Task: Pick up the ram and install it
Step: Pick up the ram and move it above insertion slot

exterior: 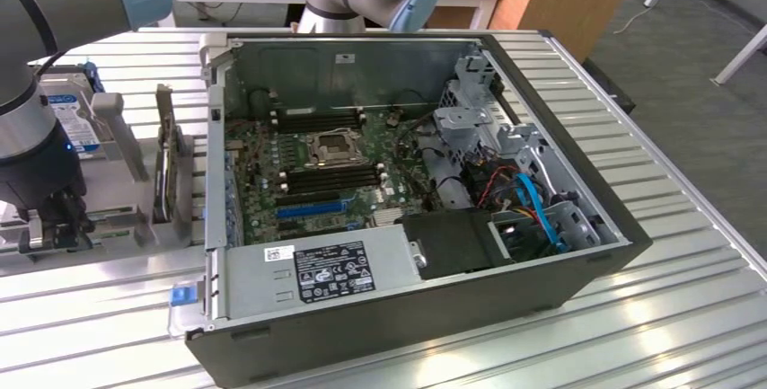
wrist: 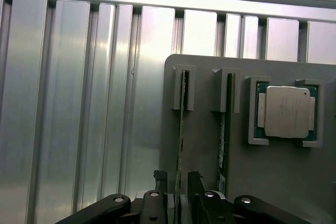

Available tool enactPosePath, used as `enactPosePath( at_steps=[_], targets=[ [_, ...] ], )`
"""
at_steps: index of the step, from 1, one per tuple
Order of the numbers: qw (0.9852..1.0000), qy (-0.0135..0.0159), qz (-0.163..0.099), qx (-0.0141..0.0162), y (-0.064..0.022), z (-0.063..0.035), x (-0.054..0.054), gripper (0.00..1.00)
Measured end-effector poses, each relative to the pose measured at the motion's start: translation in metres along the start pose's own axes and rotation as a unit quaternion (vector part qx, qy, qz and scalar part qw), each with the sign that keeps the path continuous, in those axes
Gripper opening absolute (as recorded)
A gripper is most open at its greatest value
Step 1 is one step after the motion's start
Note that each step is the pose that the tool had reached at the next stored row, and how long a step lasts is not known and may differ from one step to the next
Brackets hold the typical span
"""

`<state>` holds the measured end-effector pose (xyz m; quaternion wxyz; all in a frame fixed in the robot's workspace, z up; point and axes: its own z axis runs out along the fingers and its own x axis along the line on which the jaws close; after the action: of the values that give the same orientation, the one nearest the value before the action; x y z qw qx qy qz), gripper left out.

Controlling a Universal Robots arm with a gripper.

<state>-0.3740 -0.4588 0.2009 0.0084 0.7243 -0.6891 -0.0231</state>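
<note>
Black metal fingers (wrist: 160, 182) of the arm's gripper (wrist: 178, 181): nearly closed, one close on either side of the ram. Nothing is clamped between them, and a sliver of gap shows on each side. From the exterior view, the gripper (exterior: 54, 227) is down at the holder, at that view's left.

Ram (wrist: 182, 119), a long thin green circuit-board stick: stands on edge in the slotted posts of a flat grey plastic holder plate (wrist: 202, 145), on the table beside the computer, not in the machine.
- Handling: judged light and stiff along its length, but thin and brittle. Chips and contacts are best left untouched.
- Sensible hold: the two flat faces, squeezed gently and lifted straight out of the slots. Smooth faces could slip under a loose grip.
- Label: turned edge-on, so it cannot be read.

Second dark green stick (wrist: 224, 129): same holder, next pair of posts, just beside the first.

Square processor with silver metal lid (wrist: 286, 111): seated in a grey pocket on the same plate. Faint print on the lid, unreadable.

Ribbed aluminium table (wrist: 79, 108): carries the holder and the computer.

Open black desktop computer case (exterior: 419, 340): lying on its side with the green motherboard (exterior: 258, 182) exposed. Long black memory slots (exterior: 318, 119) flank the processor socket and appear vacant.

Grey power supply box (exterior: 264, 268): black-and-white rating label, text too small to read. No brand is legible anywhere.
</note>
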Motion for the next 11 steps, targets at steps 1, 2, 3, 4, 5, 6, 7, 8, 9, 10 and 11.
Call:
enactPosePath(
  at_steps=[1,2,3,4,5,6,7,8,9,10,11],
  targets=[
    [1.0000,0.0000,0.000,0.0000,0.0000,0.0000,0.0000,0.29],
    [1.0000,0.0000,0.000,0.0000,0.0000,0.0000,0.0000,0.29],
    [1.0000,0.0000,0.000,0.0000,0.0000,0.0000,0.0000,0.28],
    [1.0000,0.0000,0.000,0.0000,0.0000,0.0000,0.0000,0.28],
    [1.0000,0.0000,0.000,0.0000,0.0000,0.0000,0.0000,0.21],
    [1.0000,0.0000,0.000,0.0000,0.0000,0.0000,0.0000,0.21],
    [1.0000,0.0000,0.000,0.0000,0.0000,0.0000,0.0000,0.21],
    [1.0000,0.0000,0.000,0.0000,0.0000,0.0000,0.0000,0.21],
    [1.0000,0.0000,0.000,0.0000,0.0000,0.0000,0.0000,0.21],
    [1.0000,0.0000,0.000,0.0000,0.0000,0.0000,0.0000,0.21],
    [1.0000,0.0000,0.000,0.0000,0.0000,0.0000,0.0000,0.21]
  ],
)
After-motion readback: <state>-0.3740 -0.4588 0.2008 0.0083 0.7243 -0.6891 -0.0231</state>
